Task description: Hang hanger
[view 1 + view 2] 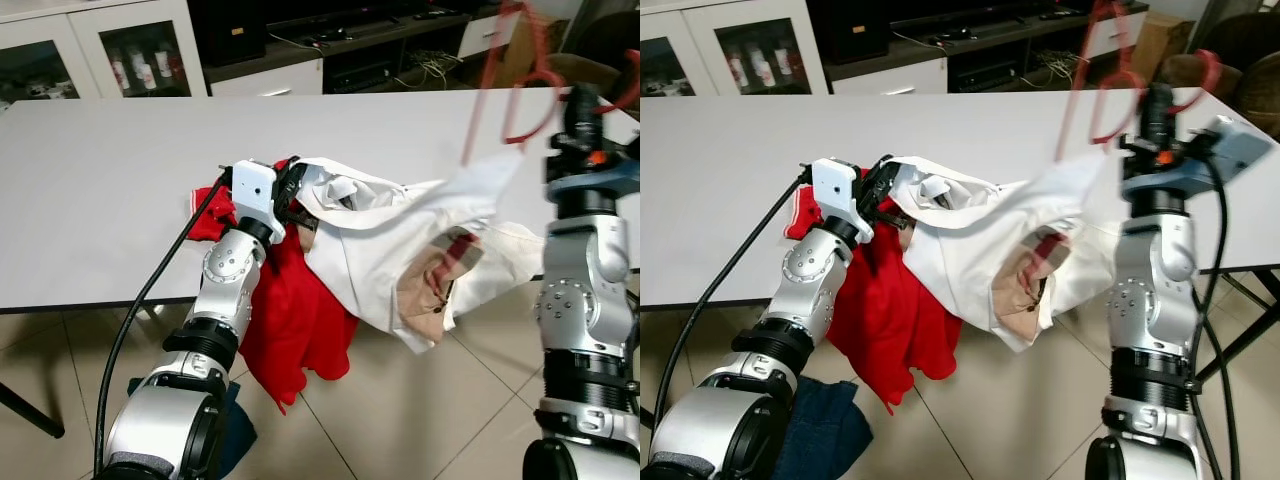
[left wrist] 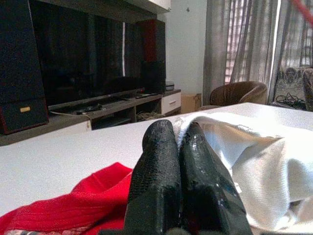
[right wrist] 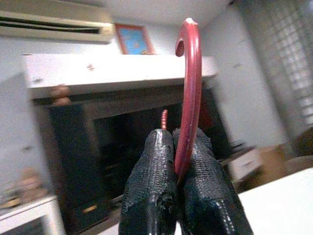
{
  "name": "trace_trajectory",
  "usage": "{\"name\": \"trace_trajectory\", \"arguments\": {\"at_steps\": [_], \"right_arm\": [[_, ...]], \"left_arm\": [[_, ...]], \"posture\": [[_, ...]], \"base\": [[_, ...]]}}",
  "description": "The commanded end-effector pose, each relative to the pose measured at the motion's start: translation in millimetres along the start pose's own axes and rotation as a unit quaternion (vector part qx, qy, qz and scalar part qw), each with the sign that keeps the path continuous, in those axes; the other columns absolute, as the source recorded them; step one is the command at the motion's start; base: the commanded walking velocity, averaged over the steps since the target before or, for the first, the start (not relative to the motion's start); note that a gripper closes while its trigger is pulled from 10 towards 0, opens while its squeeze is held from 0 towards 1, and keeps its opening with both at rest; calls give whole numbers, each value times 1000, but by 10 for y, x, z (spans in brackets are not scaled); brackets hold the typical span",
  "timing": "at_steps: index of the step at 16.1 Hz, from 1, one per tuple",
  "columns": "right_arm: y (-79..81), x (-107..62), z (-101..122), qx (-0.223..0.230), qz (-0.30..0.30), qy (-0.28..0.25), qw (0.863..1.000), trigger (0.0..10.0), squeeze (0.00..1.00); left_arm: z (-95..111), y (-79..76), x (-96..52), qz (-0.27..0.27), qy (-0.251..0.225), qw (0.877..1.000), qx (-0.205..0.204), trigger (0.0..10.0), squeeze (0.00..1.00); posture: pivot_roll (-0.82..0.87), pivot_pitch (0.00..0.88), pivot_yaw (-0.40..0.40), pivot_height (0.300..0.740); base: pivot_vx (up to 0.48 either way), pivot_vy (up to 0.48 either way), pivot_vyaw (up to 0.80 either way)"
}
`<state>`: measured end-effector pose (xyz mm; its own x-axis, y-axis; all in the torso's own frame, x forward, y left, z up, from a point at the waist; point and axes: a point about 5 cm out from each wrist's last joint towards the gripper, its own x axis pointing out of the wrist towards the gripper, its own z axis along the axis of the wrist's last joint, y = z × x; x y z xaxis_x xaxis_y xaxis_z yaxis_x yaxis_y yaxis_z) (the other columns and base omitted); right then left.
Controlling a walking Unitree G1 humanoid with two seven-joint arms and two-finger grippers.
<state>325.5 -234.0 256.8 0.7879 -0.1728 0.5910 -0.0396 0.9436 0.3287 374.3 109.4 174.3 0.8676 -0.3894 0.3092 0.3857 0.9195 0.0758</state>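
A red plastic hanger (image 1: 520,75) is held up at the table's right edge, blurred by motion, with my right gripper (image 3: 178,171) shut on its hook (image 3: 190,88). A white garment (image 1: 400,235) stretches from the hanger across the table's front edge. My left gripper (image 2: 178,147) is shut on the white garment's collar edge (image 2: 195,122), near the middle of the table's front. A red garment (image 1: 295,320) lies under the white one and hangs off the table edge.
The white table (image 1: 120,190) spreads ahead, with cabinets and a TV unit (image 1: 330,50) behind it. A dark blue cloth (image 1: 820,430) lies on the tiled floor by my left arm. A black cable (image 1: 150,290) runs along my left arm.
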Motion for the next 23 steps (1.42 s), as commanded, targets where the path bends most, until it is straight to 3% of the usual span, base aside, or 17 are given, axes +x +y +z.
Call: {"name": "trace_trajectory", "arguments": {"at_steps": [1, 4, 9, 11, 12, 16, 18, 21, 23], "right_arm": [[-49, 104, 229, -23, -17, -55, 998, 0, 0], [-126, 174, 361, -34, -16, -78, 996, 0, 0], [2, 26, 480, -4, 138, -40, 990, 0, 0], [-93, 16, 638, 6, 114, -74, 991, 0, 0], [-235, 37, 783, 20, 51, -120, 991, 0, 0], [-257, 63, 831, -5, -27, -157, 987, 0, 0], [11, 131, 664, -15, -25, -153, 988, 0, 0], [469, 152, 399, 7, 67, -116, 991, 0, 0], [602, 138, 317, 31, 98, -102, 989, 0, 0]], "left_arm": [[51, 63, 15, 15, -10, 1000, 2, 0, 0], [59, 90, 16, 25, -12, 1000, 3, 0, 0], [83, 112, 29, 31, -15, 999, 7, 0, 0], [80, 112, 26, 31, -15, 999, 8, 0, 0], [75, 98, 28, 29, -15, 999, 7, 0, 0], [77, 56, 48, 22, -16, 1000, 4, 0, 0], [78, 19, 61, 18, -18, 1000, 0, 0, 0], [71, -12, 52, 14, -21, 1000, -3, 0, 0], [61, -19, 40, 13, -21, 1000, -4, 0, 0]], "posture": [[1, 17, 10, 740], [-6, 16, 12, 740], [-12, 19, 15, 740], [-17, 19, 17, 740], [-17, 19, 17, 740], [-30, 17, 22, 740], [-28, 18, 20, 740], [-19, 20, 15, 740], [-14, 22, 11, 740]], "base": [[0, 0, 0], [0, 0, 0], [0, 0, 0], [0, 0, 0], [0, 0, 0], [0, 0, 0], [0, 0, 0], [0, 0, 0], [0, 0, 0]]}}
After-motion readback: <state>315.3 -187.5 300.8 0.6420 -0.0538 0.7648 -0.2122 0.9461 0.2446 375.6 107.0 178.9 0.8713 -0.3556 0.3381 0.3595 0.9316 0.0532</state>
